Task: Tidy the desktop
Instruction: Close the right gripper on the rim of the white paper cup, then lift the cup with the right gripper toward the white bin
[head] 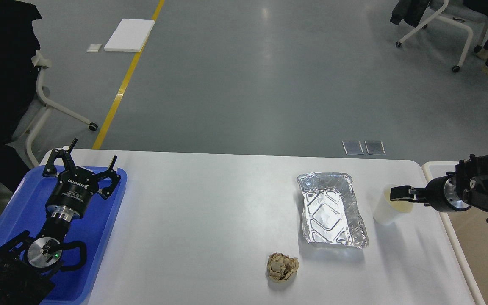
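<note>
The white desktop [210, 212] carries a crumpled brown paper ball [282, 267] near the front, an empty foil tray [332, 208] and a white paper cup [386, 209] standing upright at the right. My right gripper [400, 193] comes in from the right and sits at the cup's rim, over its mouth. Its fingers show as one dark block, so I cannot tell whether they grip the cup. My left gripper [85, 163] is open and empty, held over the blue tray [100, 220] at the left edge.
A beige-white rimmed bin [483, 258] stands just off the table's right edge. Wheeled chairs stand on the floor at the far left [42, 99] and far right [451, 25]. A white board [129, 35] lies on the floor beyond a yellow line.
</note>
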